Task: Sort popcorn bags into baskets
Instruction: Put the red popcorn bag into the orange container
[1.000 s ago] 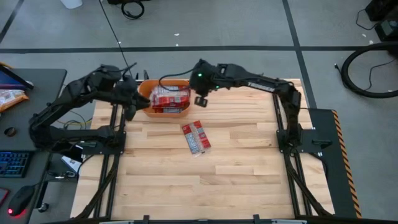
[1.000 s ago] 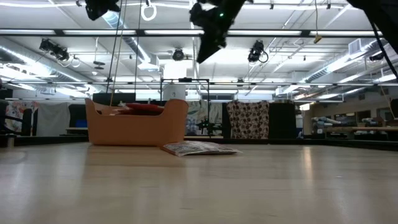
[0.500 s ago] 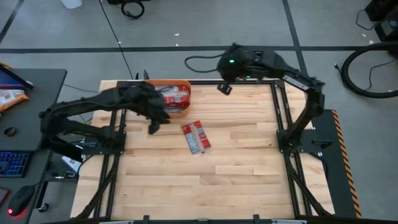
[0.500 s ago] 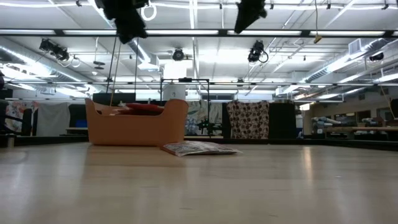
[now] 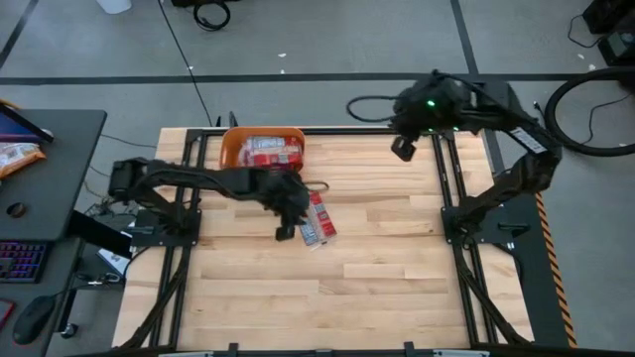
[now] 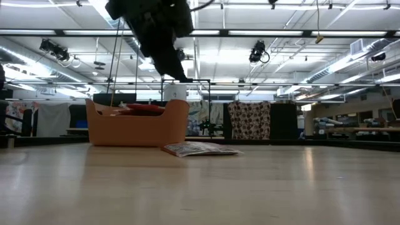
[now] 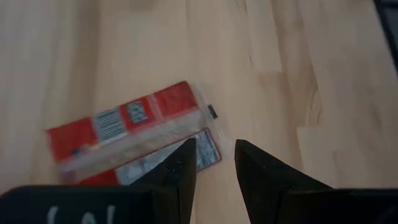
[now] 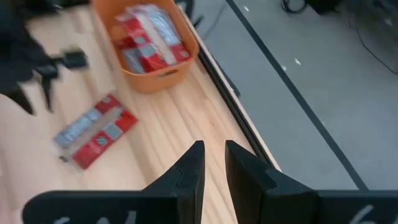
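One red popcorn bag with a pale band along its middle lies flat on the table, also seen in the left wrist view [image 7: 127, 127], the right wrist view [image 8: 93, 132] and the low view [image 6: 200, 149]. The orange basket [image 5: 229, 149] stands at the far edge with several more bags [image 5: 273, 152] inside. My left gripper [image 5: 286, 228] hovers open above the loose bag's left edge [image 7: 214, 149], clear of it in the low view [image 6: 179, 75]. My right gripper [image 5: 402, 149] is open [image 8: 212, 149], high over the far right part of the table.
The basket [image 8: 152, 84] sits near the table's far edge, left of centre. A desk to the left carries an orange snack bag [image 5: 15, 157] and a keyboard [image 5: 22, 263]. Bare wood spreads over the table's near half and right side [image 5: 397, 268].
My left gripper has swung from beside the basket's left end toward the table's right and near side, coming down over the loose bag. My right gripper has drawn away from above the basket toward the table's far right corner. The bag has stayed put.
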Available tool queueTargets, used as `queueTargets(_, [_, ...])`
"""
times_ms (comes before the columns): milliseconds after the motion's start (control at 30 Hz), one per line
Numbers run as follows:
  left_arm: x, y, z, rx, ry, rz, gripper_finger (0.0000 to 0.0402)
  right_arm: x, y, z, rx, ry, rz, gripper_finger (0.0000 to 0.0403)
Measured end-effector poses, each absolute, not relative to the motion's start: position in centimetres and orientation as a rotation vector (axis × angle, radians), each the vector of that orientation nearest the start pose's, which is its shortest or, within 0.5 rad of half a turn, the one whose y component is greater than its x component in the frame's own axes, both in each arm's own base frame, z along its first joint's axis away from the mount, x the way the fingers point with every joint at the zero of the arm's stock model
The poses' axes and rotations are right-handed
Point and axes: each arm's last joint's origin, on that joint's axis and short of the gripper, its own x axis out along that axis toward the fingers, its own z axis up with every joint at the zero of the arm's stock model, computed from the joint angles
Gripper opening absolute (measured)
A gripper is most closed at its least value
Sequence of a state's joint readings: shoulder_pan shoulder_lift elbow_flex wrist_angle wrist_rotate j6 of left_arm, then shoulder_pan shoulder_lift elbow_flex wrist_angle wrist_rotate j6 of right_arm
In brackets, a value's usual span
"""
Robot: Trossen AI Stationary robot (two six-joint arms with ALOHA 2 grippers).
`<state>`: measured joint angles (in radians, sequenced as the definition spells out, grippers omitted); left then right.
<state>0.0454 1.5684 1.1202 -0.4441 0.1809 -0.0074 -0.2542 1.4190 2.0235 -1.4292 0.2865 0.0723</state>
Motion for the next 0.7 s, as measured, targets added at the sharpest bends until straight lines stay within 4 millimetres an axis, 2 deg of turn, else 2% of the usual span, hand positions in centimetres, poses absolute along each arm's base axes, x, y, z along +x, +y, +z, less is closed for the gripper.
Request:
queueTargets(200, [35.1,-1.4,21.6,-0.035,0.968,-0.118,0.0114,18.7,-4.2,49.2,0.027,0.764,-0.468,0.0068])
queueTargets(433, [38.1,-1.9,21.8,-0.065,0.958,-0.031,0.0114,17.5,-2.3,49.5,0.018,0.766,-0.394,0.0068])
queueTargets(533, [39.1,-1.2,21.1,-0.169,0.965,0.06,0.0114,17.1,-1.5,49.5,0.005,0.771,-0.357,0.0068])
queueTargets(700, [39.3,1.1,18.4,-0.558,1.041,0.341,0.0114,16.8,-0.3,49.4,-0.015,0.783,-0.307,0.0068])
